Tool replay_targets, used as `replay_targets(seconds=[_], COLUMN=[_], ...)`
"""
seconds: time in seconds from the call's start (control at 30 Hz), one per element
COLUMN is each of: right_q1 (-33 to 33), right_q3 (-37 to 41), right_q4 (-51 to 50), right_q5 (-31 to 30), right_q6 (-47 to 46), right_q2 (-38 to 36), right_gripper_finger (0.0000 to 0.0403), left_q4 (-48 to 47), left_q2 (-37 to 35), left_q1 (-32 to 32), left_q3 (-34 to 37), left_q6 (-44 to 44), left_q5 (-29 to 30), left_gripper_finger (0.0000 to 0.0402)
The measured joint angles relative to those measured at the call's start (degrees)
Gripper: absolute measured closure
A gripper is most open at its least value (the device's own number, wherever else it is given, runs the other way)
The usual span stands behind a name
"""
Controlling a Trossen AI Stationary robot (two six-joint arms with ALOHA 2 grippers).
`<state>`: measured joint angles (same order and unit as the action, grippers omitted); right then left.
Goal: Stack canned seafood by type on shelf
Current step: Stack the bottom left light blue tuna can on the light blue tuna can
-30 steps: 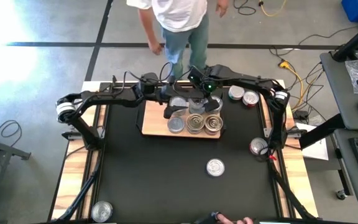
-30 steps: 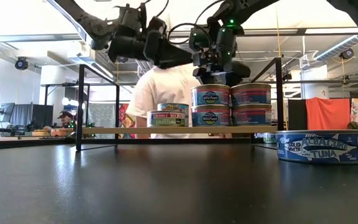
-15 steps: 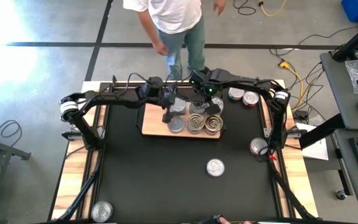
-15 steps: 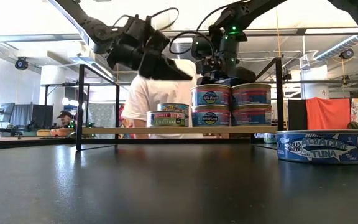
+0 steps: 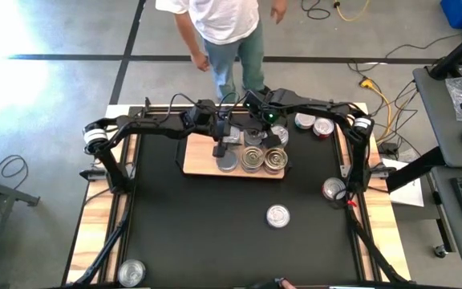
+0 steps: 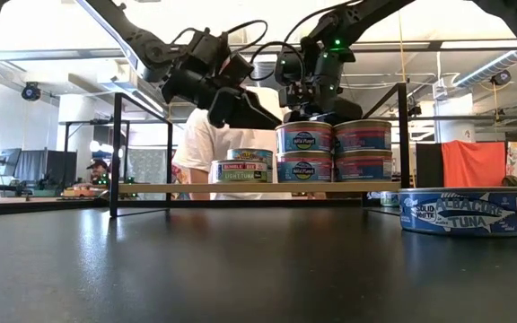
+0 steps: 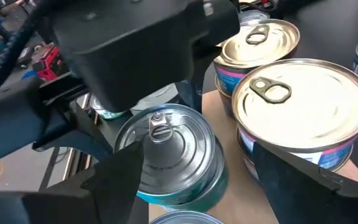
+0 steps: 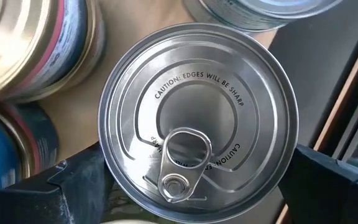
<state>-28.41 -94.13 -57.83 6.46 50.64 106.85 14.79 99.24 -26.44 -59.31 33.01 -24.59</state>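
Your left gripper swung fwd over the shelf (front-left tins), fingers apart, nothing held; right gripper fingers apart w/ a silver tin between.

One camera looks straight down on the whole table. Another sits level with the tabletop, facing across it toward the shelf and the room behind. Both wrist cameras look down, very near, on cans on that shelf.
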Motion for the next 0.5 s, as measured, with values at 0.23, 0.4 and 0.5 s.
replay_targets(seconds=[0.23, 0.4, 0.5], right_q1=[0.0, 0.0, 0.0], right_q3=[0.1, 0.2, 0.2], right_q4=[0.2, 0.6, 0.8], right_q5=[0.0, 0.1, 0.0], right_q6=[-0.7, -1.6, -1.6], right_q2=[0.0, 0.0, 0.0], right_gripper_finger=[0.0032, 0.0032, 0.0032], left_q4=[-0.8, 0.3, 0.6], left_q2=[0.4, 0.4, 0.4], left_q1=[0.1, 0.1, -0.1], left_q3=[0.0, 0.0, 0.0], left_q6=[4.0, 4.4, 2.9], left_q5=[-4.9, 0.0, 1.8], left_gripper_finger=[0.0118, 0.0118, 0.0127])
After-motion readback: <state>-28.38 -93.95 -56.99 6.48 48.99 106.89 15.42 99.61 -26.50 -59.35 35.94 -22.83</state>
